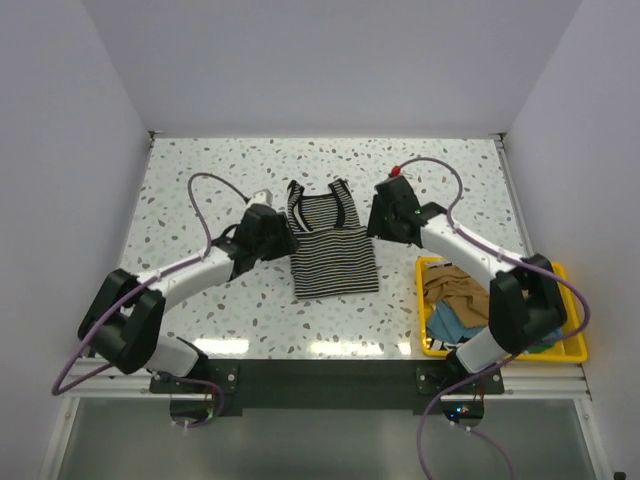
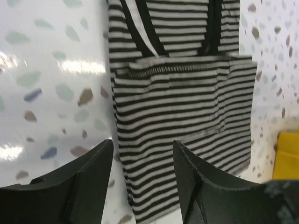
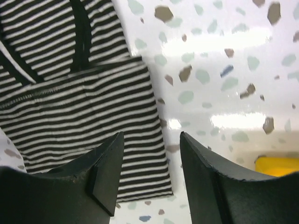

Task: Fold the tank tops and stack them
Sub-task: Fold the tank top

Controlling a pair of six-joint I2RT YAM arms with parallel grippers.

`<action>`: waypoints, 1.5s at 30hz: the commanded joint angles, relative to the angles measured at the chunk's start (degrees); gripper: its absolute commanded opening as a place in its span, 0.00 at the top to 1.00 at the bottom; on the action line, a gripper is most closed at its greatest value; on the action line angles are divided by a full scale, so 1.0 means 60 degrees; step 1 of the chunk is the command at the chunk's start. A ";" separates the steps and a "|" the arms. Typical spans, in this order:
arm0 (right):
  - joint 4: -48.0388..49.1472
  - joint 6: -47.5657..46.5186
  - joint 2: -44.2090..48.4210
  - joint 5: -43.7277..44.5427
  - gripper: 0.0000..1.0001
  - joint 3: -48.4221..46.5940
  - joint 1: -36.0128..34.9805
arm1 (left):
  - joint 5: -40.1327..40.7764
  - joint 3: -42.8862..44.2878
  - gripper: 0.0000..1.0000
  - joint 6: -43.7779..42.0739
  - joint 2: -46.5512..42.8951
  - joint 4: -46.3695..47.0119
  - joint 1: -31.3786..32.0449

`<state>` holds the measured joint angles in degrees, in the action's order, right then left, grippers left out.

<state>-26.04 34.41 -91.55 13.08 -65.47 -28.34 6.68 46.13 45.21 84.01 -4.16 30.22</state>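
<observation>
The black-and-white striped tank top (image 1: 333,252) lies flat mid-table, its lower half folded up over the body, with the dark-trimmed straps at the far end. My left gripper (image 1: 289,240) is open and empty, just above the top's left edge. In the left wrist view the gripper (image 2: 142,161) straddles that edge of the striped cloth (image 2: 182,107). My right gripper (image 1: 375,222) is open and empty at the top's right edge. In the right wrist view the gripper (image 3: 152,151) is over the right edge of the cloth (image 3: 79,107). A tan-brown top (image 1: 455,288) lies in the tray.
A yellow tray (image 1: 572,348) stands at the near right and holds the tan top and teal-blue cloth (image 1: 450,326). Its corner shows in the left wrist view (image 2: 287,154) and the right wrist view (image 3: 278,165). White walls enclose the speckled table (image 1: 200,200).
</observation>
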 commanded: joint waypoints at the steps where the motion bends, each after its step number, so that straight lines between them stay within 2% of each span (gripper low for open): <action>1: -0.0039 0.0562 0.1280 -0.0144 0.45 0.1618 -0.0155 | -0.0731 -0.1006 0.41 0.0491 -0.1211 0.0504 0.0528; 6: 0.0442 0.1206 0.2512 -0.0758 0.44 0.3351 -0.0345 | -0.1187 -0.2529 0.40 0.1121 -0.2179 0.0547 0.1115; 12: 0.1350 0.1588 0.2412 -0.1549 0.42 0.4451 -0.0492 | -0.1332 -0.3570 0.40 0.2161 -0.2370 0.1659 0.1380; 17: 0.1777 0.1925 0.2352 -0.1843 0.43 0.4950 -0.0507 | -0.1318 -0.3850 0.42 0.2791 -0.2122 0.1967 0.1556; 25: 0.2421 0.2438 0.2280 -0.2019 0.46 0.5477 -0.0609 | -0.1157 -0.4085 0.51 0.3421 -0.1857 0.2027 0.1775; 33: 0.2773 0.2834 0.1782 -0.1785 0.61 0.5668 -0.1078 | -0.0674 -0.3865 0.60 0.3612 -0.1624 0.1632 0.2024; 36: 0.2657 0.2819 0.1781 -0.1492 0.70 0.5639 -0.1180 | -0.0528 -0.3879 0.66 0.3612 -0.1477 0.1675 0.2039; 37: 0.2598 0.2776 0.1839 -0.1347 0.71 0.5595 -0.1238 | -0.0469 -0.3880 0.69 0.3540 -0.1433 0.1704 0.2053; 39: 0.2408 0.2688 0.1898 -0.1199 0.75 0.5507 -0.1283 | -0.0410 -0.3865 0.82 0.3422 -0.1404 0.1777 0.2054; 40: 0.2349 0.2658 0.1986 -0.1155 0.80 0.5463 -0.1341 | -0.0395 -0.3850 0.86 0.3277 -0.1389 0.1763 0.2054; 41: 0.2261 0.2629 0.2030 -0.1039 0.83 0.5405 -0.1356 | -0.0410 -0.3807 0.97 0.3232 -0.1389 0.1734 0.2039; 43: 0.1925 0.2512 0.2205 -0.0936 0.94 0.5185 -0.1516 | -0.0512 -0.3763 1.00 0.3042 -0.1505 0.1559 0.2053; 45: 0.1472 0.2453 0.2439 -0.0789 0.97 0.4981 -0.1721 | -0.0629 -0.3631 1.00 0.2881 -0.1724 0.1078 0.2083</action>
<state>-10.41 50.02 -78.87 5.28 -33.65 -37.06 1.93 22.63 65.28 74.89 5.93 42.22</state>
